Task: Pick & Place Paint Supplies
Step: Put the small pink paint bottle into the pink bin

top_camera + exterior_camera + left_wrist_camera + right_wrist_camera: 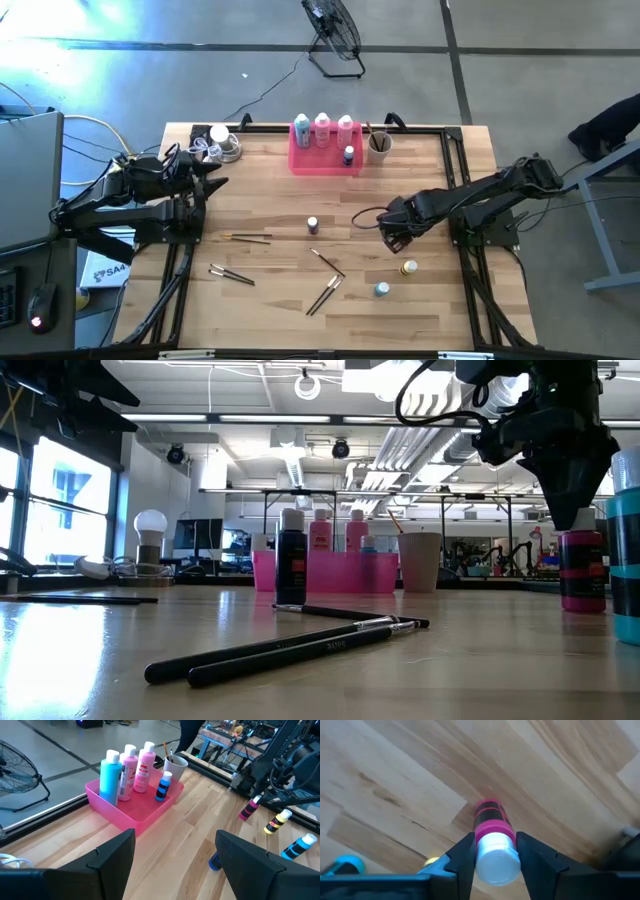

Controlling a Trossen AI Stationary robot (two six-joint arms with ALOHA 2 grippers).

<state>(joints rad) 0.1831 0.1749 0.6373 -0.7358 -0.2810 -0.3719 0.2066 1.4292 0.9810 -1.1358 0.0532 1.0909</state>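
Observation:
My right gripper [392,237] stands over the table's right middle, shut on a tiny dark red bottle [490,827] with a white cap. A yellow tiny bottle [409,268] and a teal one [382,290] stand nearer the near edge, and a dark blue one [313,225] stands at the table's middle. Several thin brushes [250,237] lie flat on the wood. Three tall white-capped bottles [127,772] and a tiny blue bottle [163,785] stand in the pink tray [325,160]. My left gripper [175,865] waits open at the table's left side, touching nothing. My right gripper pinches the dark red bottle by its white cap [496,862], one finger [464,857] on each side. The fingers come from above, pointing down. The bottle stands upright below them, and its base [583,605] appears to rest on the table.
A pale cup [379,143] holding brushes stands right of the tray at the far edge. A lamp bulb and cables [220,143] sit at the far left corner. Black rails [455,170] run along the table's sides. Bare wood lies between the brushes and the tray.

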